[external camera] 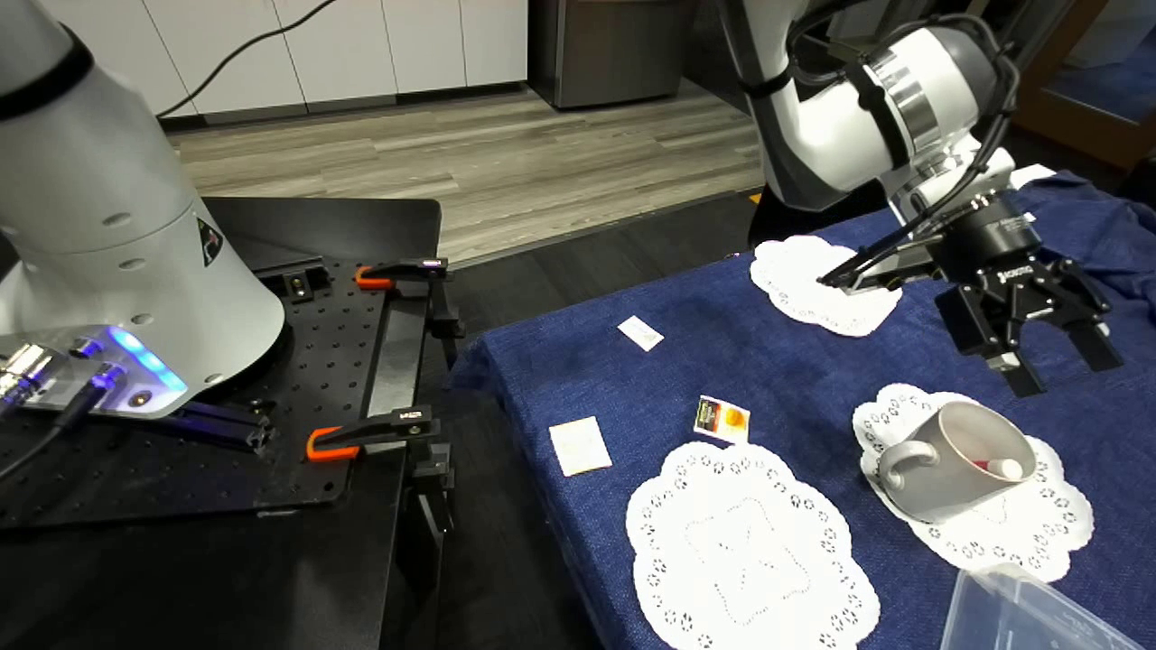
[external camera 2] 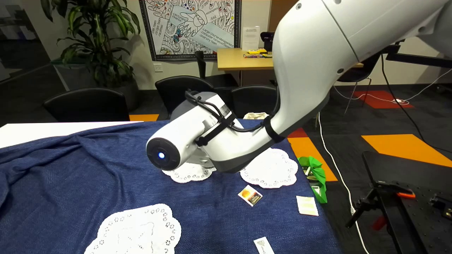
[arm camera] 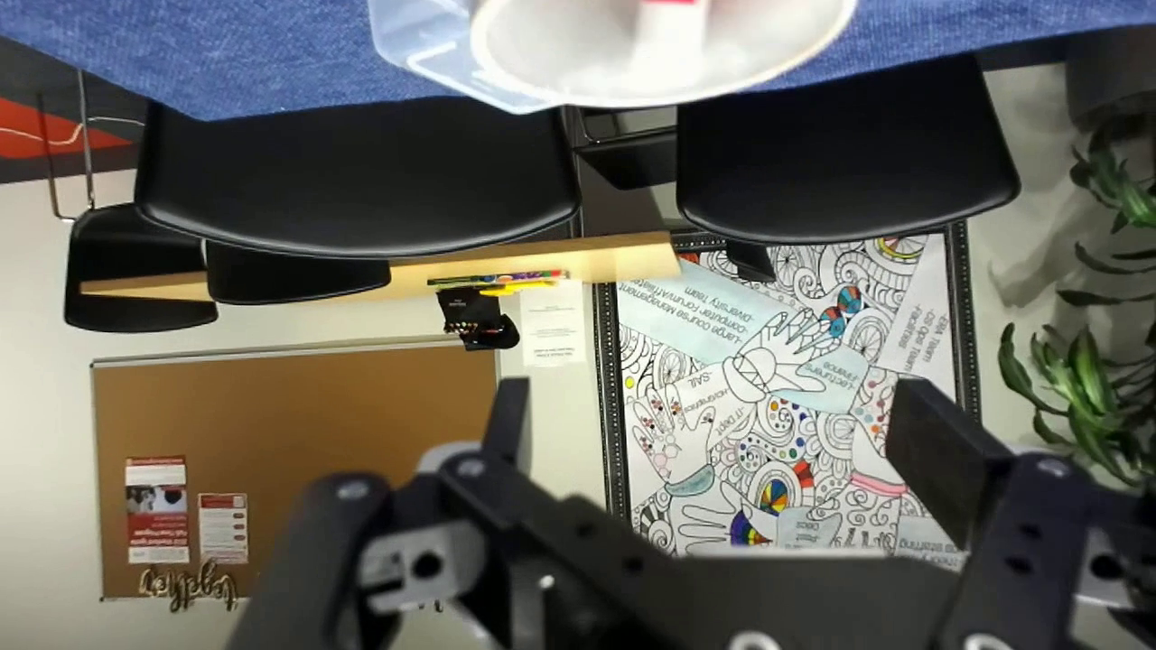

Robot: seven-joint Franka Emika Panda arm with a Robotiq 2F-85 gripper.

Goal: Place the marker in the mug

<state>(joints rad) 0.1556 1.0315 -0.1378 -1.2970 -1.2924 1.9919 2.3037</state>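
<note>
The pale grey mug (external camera: 935,474) stands on a white lacy doily (external camera: 1052,533) in an exterior view, its handle toward the robot base. The red marker (external camera: 1002,468) lies inside the mug, leaning on the inner wall, its white end near the rim. The wrist view shows the mug (arm camera: 551,45) at the top edge, with the marker (arm camera: 668,45) inside. My gripper (external camera: 1061,366) is open and empty, above and beyond the mug, apart from it. In the wrist view nothing is between the fingers (arm camera: 713,397). In an exterior view the arm (external camera 2: 233,141) hides gripper, mug and marker.
A clear plastic container (external camera: 1030,614) is near the mug. More doilies (external camera: 750,560) and small paper packets (external camera: 581,446) lie on the blue cloth (external camera: 668,379). Black chairs (external camera 2: 88,106) stand beyond the table.
</note>
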